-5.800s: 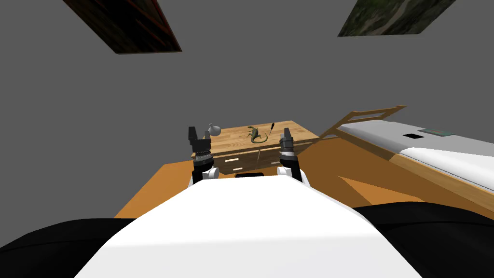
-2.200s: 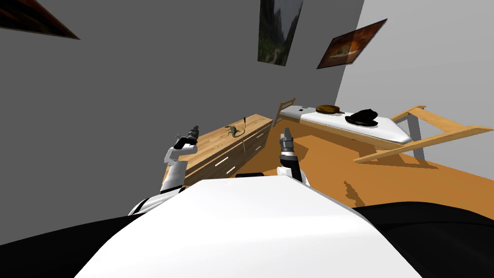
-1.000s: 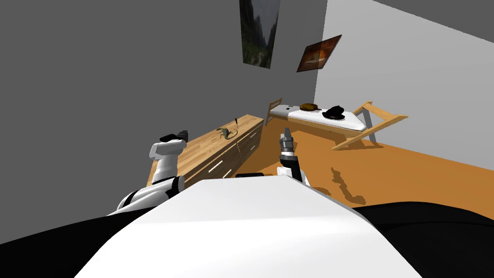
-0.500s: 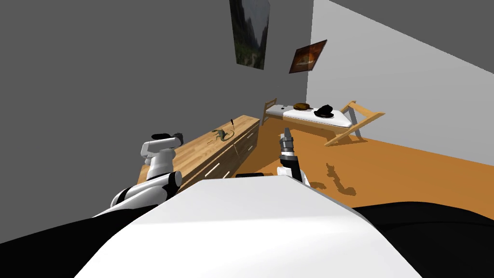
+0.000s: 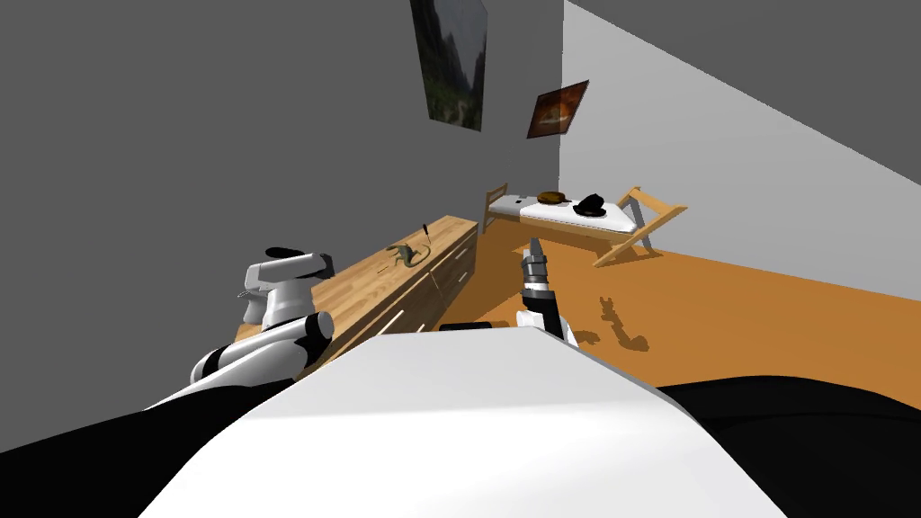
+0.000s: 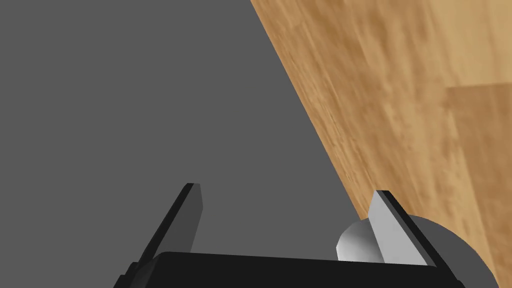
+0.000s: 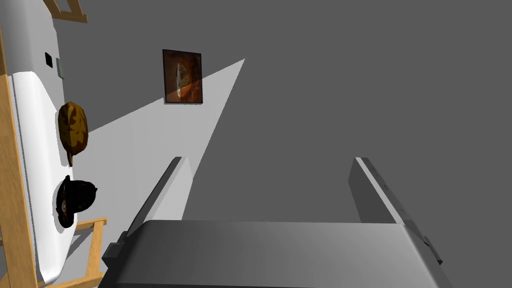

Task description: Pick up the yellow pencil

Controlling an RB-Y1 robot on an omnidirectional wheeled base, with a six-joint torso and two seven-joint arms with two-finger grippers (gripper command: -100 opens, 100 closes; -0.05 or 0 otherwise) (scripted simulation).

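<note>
Grey walls backed a long wooden dresser [image 5: 369, 279]. On its top, toward the far end, was the thin dark pencil-like stick [image 5: 426, 232], beside a small green lizard figure [image 5: 402, 255]. The left gripper [image 6: 287, 192] hung over the dresser's near end, well apart from the stick. Its fingers were spread and empty, one just beside a rounded grey object [image 6: 457, 252]. The right gripper [image 7: 267, 160] was raised, its fingers spread and holding nothing.

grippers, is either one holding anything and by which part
Nothing is held. The left gripper is open at the dresser top, with a grey round thing outside one finger; the right gripper is open and empty.
</note>
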